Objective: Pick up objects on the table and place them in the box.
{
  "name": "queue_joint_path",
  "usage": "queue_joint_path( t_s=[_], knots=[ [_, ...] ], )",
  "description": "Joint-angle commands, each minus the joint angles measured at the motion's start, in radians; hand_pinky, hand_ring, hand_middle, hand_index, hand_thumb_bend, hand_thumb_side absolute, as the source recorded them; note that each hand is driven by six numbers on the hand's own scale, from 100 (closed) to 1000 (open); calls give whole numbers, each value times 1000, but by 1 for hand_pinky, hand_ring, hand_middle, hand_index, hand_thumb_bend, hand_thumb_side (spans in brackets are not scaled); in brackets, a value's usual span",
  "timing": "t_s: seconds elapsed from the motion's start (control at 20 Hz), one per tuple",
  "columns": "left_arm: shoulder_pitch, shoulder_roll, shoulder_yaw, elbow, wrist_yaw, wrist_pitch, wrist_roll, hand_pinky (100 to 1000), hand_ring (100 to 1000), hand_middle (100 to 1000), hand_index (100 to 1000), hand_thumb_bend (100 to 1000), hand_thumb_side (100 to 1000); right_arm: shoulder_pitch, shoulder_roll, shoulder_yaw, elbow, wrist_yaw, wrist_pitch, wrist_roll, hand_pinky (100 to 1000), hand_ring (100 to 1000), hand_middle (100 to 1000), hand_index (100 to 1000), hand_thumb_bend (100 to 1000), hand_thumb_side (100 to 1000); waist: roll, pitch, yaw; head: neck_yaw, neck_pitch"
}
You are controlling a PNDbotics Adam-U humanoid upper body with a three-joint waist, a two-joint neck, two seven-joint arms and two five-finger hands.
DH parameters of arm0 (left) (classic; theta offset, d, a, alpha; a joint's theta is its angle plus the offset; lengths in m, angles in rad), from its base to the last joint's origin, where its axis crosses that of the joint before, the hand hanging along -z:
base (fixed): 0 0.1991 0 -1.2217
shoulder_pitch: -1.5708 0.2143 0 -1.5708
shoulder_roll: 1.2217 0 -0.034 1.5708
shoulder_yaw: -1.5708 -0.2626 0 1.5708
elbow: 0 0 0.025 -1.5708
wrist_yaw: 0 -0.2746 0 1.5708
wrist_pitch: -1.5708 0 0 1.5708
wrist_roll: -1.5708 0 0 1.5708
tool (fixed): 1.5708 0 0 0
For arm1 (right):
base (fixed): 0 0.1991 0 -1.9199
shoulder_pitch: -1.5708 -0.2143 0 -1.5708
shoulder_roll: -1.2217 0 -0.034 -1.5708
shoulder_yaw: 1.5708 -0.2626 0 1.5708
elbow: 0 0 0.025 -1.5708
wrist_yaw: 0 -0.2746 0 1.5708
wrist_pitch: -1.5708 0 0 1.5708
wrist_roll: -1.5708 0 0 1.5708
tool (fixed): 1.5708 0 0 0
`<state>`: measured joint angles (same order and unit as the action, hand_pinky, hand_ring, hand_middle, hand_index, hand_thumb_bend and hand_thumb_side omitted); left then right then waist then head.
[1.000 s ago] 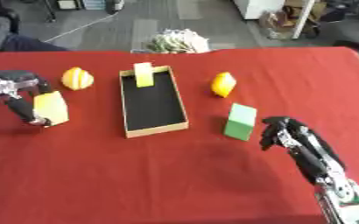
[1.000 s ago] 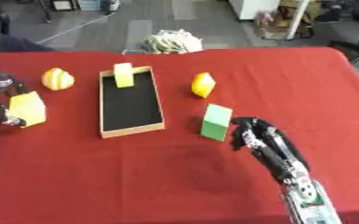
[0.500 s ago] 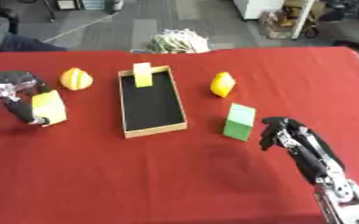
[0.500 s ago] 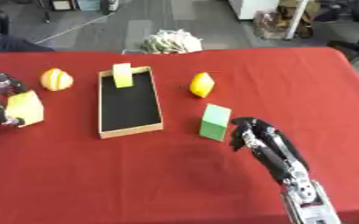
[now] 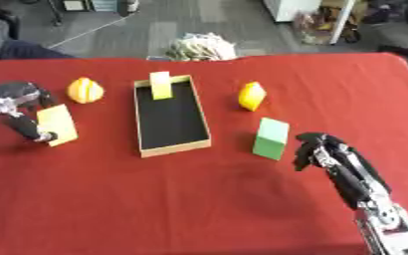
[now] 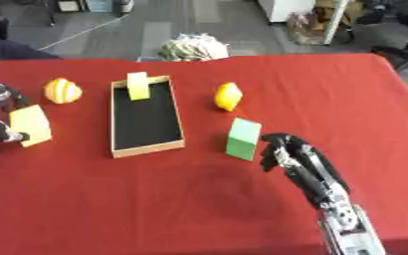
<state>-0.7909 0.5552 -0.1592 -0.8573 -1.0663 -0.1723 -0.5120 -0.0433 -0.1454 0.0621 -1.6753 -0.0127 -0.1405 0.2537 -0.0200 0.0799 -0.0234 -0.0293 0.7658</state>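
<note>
Yellow block (image 5: pixel 57 124) in left hand (image 5: pixel 18 105), still at the same height.

A red tabletop (image 5: pixel 155 199) fills most of the view. Beyond its far edge lies grey floor (image 5: pixel 199 20), with a pale crumpled bundle (image 5: pixel 200 47) resting on it just beside the edge. A white cabinet (image 5: pixel 287 7) stands at the top right.

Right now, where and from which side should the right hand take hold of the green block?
Probably across the green block's side faces, coming from its right, where the right hand hovers. It stands clear of the box and the lemon-yellow object.
</note>
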Motion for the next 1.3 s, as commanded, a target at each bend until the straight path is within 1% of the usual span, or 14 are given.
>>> queue_joint_path(
  t_s=[0.05,0.15,0.25,0.4,0.55,0.65,0.75,0.85,1.05,1.2,1.3],
  knots=[
    [-13,22,1,-7,2,-4,-23,709,579,581,762,434,280,-7,-8,-4,-10,-5,0,-4,491,525,516,731,100,615,2,-21,0,-3,4],
    [-14,22,3,-13,7,-4,-19,680,545,541,728,406,272,-8,-8,-3,-10,-5,0,-4,491,525,516,731,100,615,2,-21,0,-4,4],
    [-15,23,5,-25,19,-4,5,654,517,507,698,355,256,-8,-8,-3,-9,-5,1,-4,491,525,516,731,100,616,2,-21,0,-4,4],
    [-20,26,0,-62,60,-7,47,645,504,489,683,295,237,-8,-9,-3,-9,-6,1,-4,491,525,516,731,100,615,3,-22,1,-6,4],
    [-35,25,-22,-135,127,-21,79,644,500,482,679,262,222,-9,-9,-2,-10,-7,1,-3,491,525,516,731,100,614,3,-23,0,-7,4],
    [-49,16,-50,-188,174,-28,78,644,502,481,681,264,213,-10,-9,0,-10,-8,1,-2,491,525,516,731,100,614,3,-25,-4,-5,4],
    [-66,-4,-83,-227,209,-31,57,645,505,482,682,277,209,-11,-9,1,-10,-8,1,0,491,525,516,731,100,614,3,-25,-10,-3,4],
    [-83,-28,-116,-260,230,-38,31,650,510,490,686,295,209,-12,-8,4,-11,-10,1,2,492,525,516,731,100,614,3,-25,-18,-1,4],
    [-106,-87,-192,-309,249,-79,-17,670,527,512,704,332,221,-17,-5,9,-12,-13,1,8,492,525,516,731,100,615,0,-22,-36,3,4],
    [-109,-135,-217,-288,197,-82,-41,676,536,522,714,364,233,-20,-3,13,-12,-15,2,12,492,525,517,731,100,617,-2,-18,-51,3,4],
    [-107,-169,-217,-255,154,-78,-34,675,535,523,715,366,233,-21,-2,14,-12,-16,2,13,492,525,517,731,100,618,-3,-16,-59,4,4]
  ],
)
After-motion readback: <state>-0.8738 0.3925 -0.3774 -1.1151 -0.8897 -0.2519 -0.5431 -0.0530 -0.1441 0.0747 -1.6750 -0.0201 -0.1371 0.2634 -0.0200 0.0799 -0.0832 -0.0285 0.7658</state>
